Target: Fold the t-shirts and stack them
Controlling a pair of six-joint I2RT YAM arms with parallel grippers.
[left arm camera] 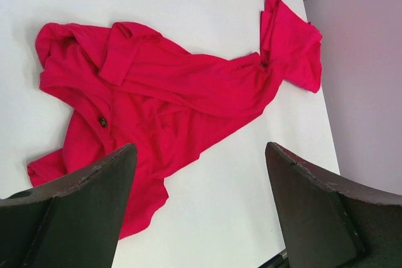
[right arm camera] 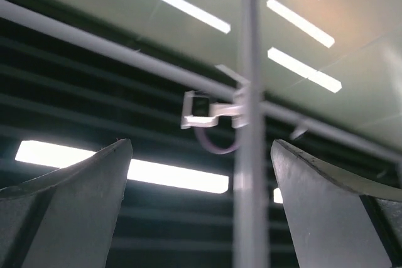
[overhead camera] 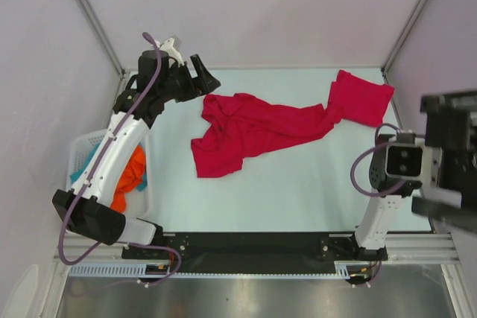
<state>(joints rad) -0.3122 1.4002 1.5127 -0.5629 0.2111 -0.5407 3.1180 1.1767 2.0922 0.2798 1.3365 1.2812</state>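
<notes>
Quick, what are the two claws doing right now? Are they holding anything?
Left claw: open, holding nothing, above the red t-shirts.
Right claw: open, holding nothing, pointing upward.

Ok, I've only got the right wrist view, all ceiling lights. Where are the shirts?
Observer: The shirts lie unfolded in one crumpled red strip on the table, from its middle to its far right corner.
Operator: And the left arm?
Observer: The left fingers are open, hovering at the far left, just short of the cloth.
Operator: Anything else?
Observer: A white basket with orange and teal cloth sits left of the table.
</notes>
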